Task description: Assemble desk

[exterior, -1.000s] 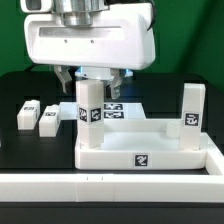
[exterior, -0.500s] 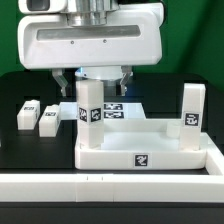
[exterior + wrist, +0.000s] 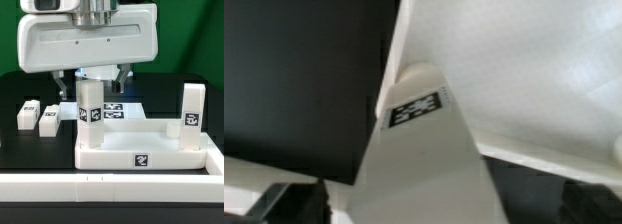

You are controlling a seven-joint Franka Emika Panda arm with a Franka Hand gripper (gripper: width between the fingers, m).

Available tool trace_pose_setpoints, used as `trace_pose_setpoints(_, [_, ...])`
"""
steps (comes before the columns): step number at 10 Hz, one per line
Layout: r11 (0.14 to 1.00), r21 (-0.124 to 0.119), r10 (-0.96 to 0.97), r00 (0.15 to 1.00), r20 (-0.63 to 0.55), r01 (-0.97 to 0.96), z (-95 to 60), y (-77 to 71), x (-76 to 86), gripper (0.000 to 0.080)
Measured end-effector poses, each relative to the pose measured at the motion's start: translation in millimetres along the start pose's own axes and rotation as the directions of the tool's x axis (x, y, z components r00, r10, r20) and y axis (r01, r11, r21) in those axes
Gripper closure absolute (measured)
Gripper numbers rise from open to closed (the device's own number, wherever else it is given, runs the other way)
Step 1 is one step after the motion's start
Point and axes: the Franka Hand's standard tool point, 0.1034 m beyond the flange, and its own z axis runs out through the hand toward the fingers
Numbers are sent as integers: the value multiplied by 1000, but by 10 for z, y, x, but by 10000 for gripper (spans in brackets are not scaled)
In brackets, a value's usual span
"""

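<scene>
**Leg released, end effector open over it**

The end effector (image 3: pixel 94 84) stands wide open, fingers either side of the upright leg (image 3: pixel 90 112) and gripping nothing; over the last second its housing has grown slightly larger in the exterior view, while the leg has not shifted; that suggests a release or re-grip, with the leg seated in the desk top (image 3: pixel 140 155); a second leg (image 3: pixel 192 112) stands at 3 o'clock; two loose legs (image 3: pixel 28 113) lie on the bench (image 3: pixel 15 150) at 9 o'clock.

Exterior view's bright and even, white plastic nearly blown out against the black table (image 3: pixel 20 150), shadows soft. Wrist view's too close, the leg (image 3: pixel 411 170) and its tag (image 3: pixel 416 107) are mushy, out of focus
</scene>
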Motion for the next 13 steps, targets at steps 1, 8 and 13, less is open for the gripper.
trace_pose_setpoints(1, [998, -2, -57, 998, -2, 57, 6, 2, -4, 150])
trace_pose_setpoints(8, [987, -10, -158, 988, -1, 158, 9, 21, -12, 511])
trace_pose_setpoints(13, [987, 1, 160, 987, -4, -160, 15, 38, -36, 511])
